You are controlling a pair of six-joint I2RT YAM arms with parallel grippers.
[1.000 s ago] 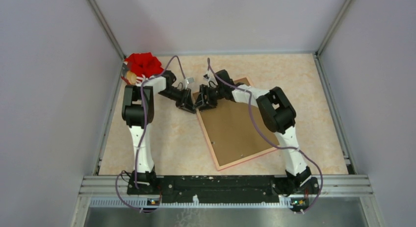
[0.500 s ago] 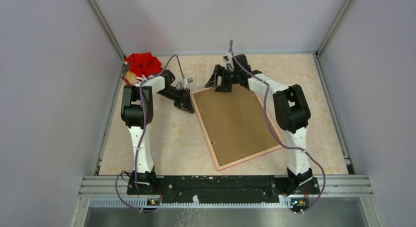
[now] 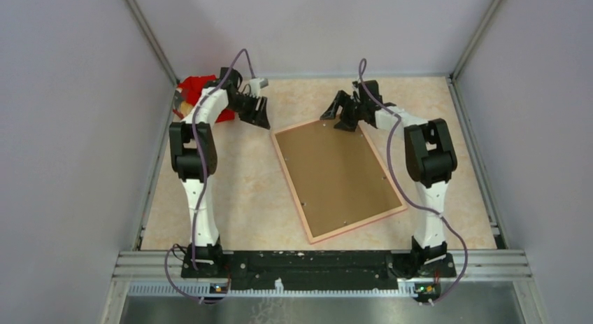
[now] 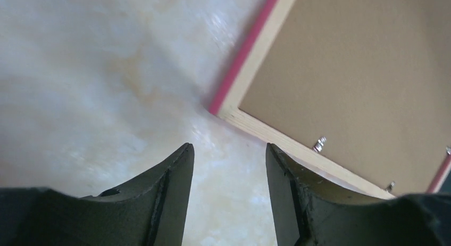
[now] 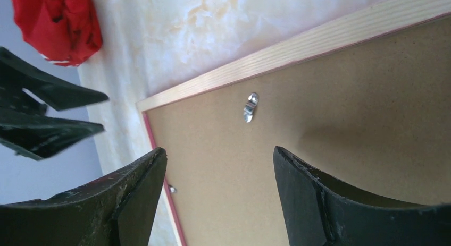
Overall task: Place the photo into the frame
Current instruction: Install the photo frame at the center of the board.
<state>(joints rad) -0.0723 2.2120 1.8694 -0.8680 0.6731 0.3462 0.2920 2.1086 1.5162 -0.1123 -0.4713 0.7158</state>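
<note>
One marbled beige counter (image 3: 245,198) sits boxed in by plain pale grey walls (image 3: 70,128). One thin-railed pink rectangular frame (image 4: 282,140) lies face down near its middle, slightly askew, with one brown backing board (image 3: 339,173) filling it. One crumpled red bundle (image 5: 53,23), perhaps cloth, lies in the far left corner. Two arms reach out. The left hand (image 4: 228,153) hovers over bare counter between bundle and frame, jaws apart, empty. The right hand (image 5: 218,153) hangs over the frame's far end, jaws apart, empty too.
</note>
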